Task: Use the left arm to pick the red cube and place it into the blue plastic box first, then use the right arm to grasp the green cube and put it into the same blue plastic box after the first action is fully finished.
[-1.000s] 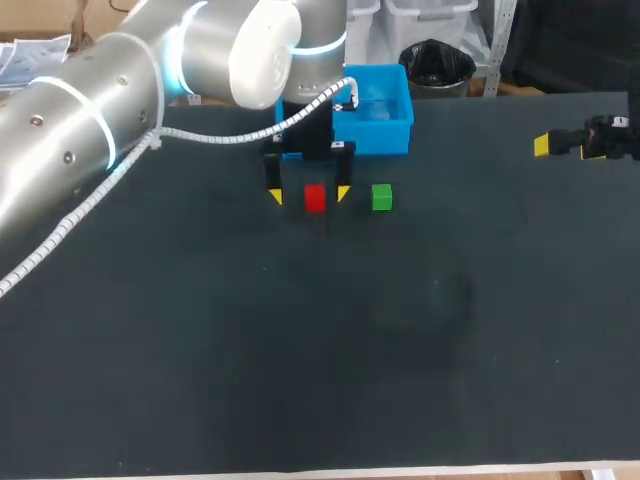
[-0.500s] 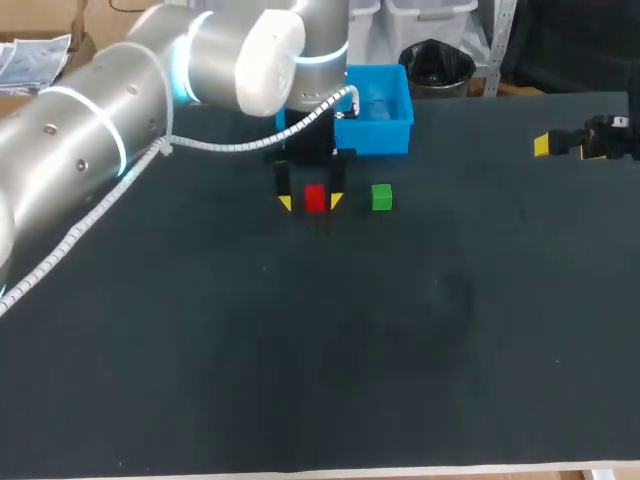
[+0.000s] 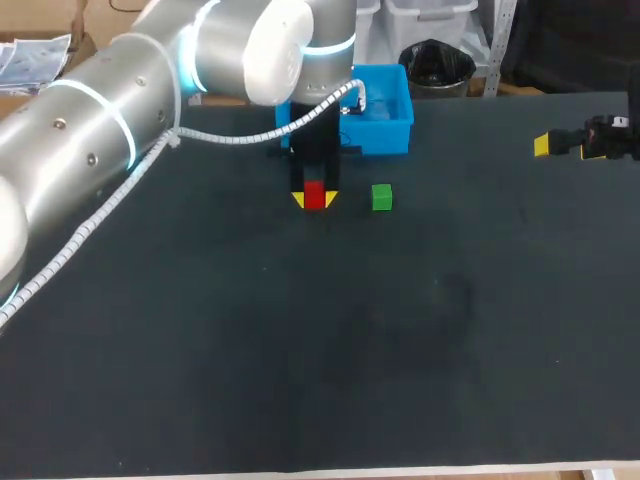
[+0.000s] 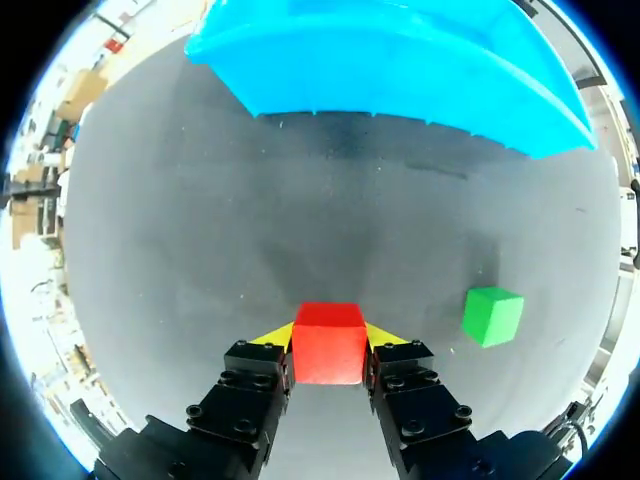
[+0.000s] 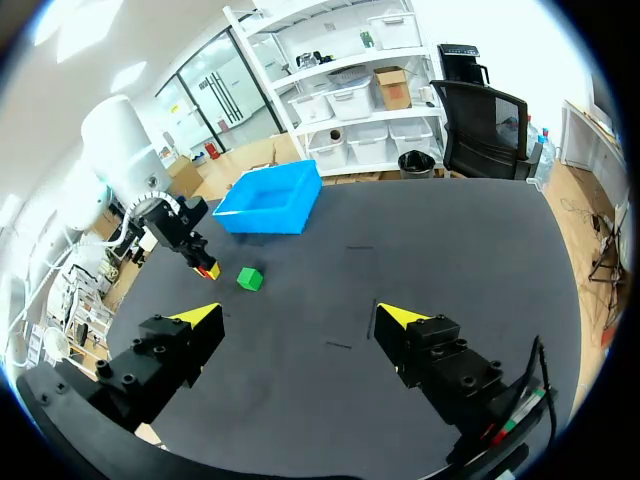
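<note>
Left wrist view: the left gripper is clamped on the red cube, one yellow tip flat against each side face. It looks a square, centred hold, likely to lift without twisting. The cube appears to rest on the table. Just ahead stands the blue plastic box, so the carry should be short. The green cube sits beside the fingers, apart and untouched. The right gripper hangs spread wide, well apart, presumably awaiting its turn.

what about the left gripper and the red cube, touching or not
Touching. Left wrist view: the left gripper has yellow fingertips pressed on both sides of the red cube, no gap.
</note>
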Controlling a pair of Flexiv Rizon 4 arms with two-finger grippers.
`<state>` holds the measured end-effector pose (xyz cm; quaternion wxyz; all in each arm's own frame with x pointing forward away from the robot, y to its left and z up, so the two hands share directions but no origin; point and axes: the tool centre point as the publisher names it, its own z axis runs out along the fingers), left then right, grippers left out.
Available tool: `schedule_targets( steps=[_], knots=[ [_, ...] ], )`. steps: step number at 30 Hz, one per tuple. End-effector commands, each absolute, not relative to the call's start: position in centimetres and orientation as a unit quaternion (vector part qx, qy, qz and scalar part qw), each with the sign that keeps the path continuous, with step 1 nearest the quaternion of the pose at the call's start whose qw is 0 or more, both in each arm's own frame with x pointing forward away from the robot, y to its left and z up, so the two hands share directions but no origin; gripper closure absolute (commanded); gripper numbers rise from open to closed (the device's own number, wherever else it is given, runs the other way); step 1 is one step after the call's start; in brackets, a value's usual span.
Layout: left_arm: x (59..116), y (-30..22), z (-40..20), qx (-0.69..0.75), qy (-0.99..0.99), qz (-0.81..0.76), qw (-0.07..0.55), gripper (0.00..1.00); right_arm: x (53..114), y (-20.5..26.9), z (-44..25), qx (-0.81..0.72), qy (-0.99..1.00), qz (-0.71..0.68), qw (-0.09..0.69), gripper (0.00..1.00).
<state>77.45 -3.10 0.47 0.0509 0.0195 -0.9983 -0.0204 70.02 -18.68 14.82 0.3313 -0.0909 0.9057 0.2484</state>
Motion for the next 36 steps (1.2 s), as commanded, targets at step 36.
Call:
schedule_targets(
  steps=[36],
  knots=[
    [84.3, -1.5, 15.1, 0.012, -0.985, 0.166, -0.035, 1.00, 70.0, -18.6, 14.9, -0.090, 0.906, 0.247, 0.331, 0.00]
  ],
)
